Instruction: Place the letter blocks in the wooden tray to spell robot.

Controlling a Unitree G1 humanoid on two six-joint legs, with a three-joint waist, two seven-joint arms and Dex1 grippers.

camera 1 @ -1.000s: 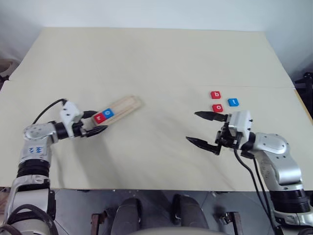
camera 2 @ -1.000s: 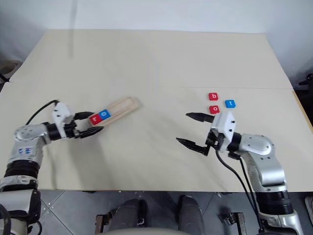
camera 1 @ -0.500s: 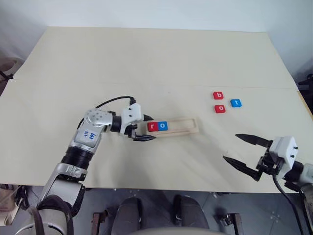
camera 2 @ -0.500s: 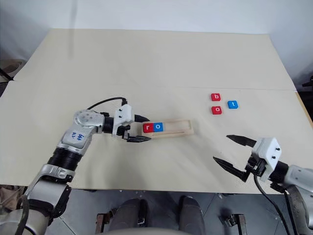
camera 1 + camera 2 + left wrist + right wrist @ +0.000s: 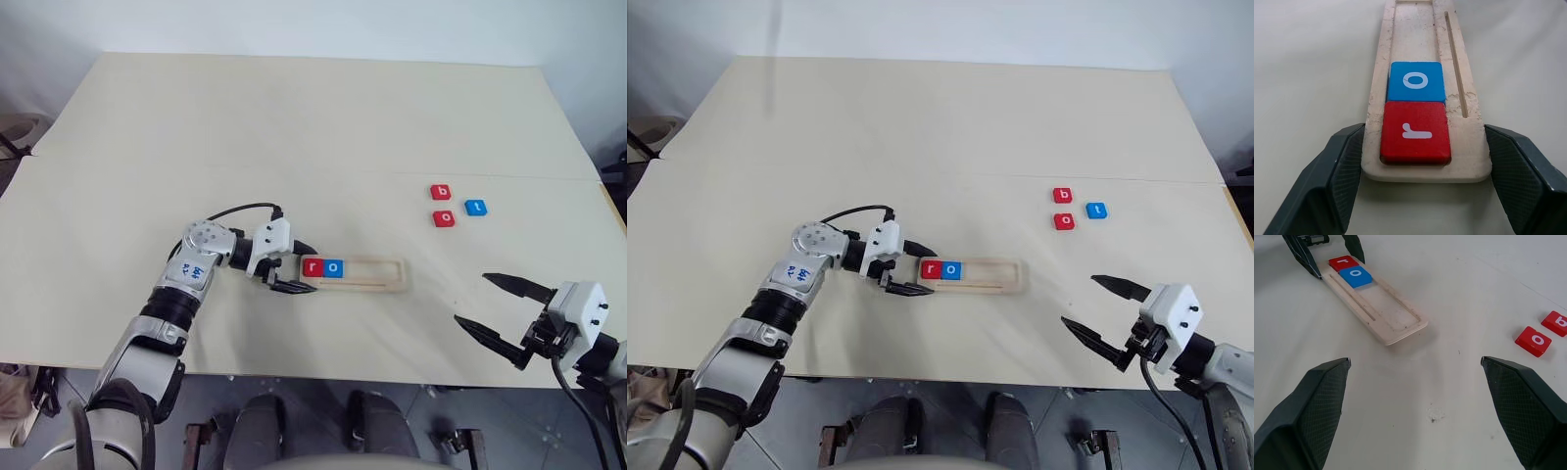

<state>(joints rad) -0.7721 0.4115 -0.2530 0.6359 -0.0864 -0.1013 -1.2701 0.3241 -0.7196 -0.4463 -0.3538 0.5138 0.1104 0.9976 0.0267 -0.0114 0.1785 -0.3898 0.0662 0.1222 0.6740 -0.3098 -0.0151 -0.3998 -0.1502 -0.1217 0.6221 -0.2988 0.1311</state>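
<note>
— Two blocks are seated, you'll notice: the red r (image 5: 313,266) and the blue o (image 5: 334,267) sit touching, side by side at the nine o'clock end of the wooden tray (image 5: 377,288). The rest of its groove is bare.

— What changed in the last second?

— Your left tool (image 5: 291,267) carried the tray with it. A second ago the tray lay slanted over on the left of the desk (image 5: 294,117); now it lies nearly level near the desk's middle, pointing toward three o'clock. Both blocks kept their places through the slide.

— Is the left tool gripping the tray?

— Its fingers (image 5: 1344,169) straddle the tray's near end, one along each long edge. The left one looks to be against the wood; the right has a thin gap. So you are bracketing the tray; I can't tell whether it is truly clamped.

— And the right side?

— Your right tool (image 5: 505,311) has drawn back toward five o'clock and hangs spread wide, holding nothing.

— What does that mean for the word?

— The red b (image 5: 440,192), the red o (image 5: 443,218) and the blue t (image 5: 475,208) lie loose, close together, at about two o'clock from the tray, and it is now much nearer to them. I judge b is next, in beside the blue o.
</note>
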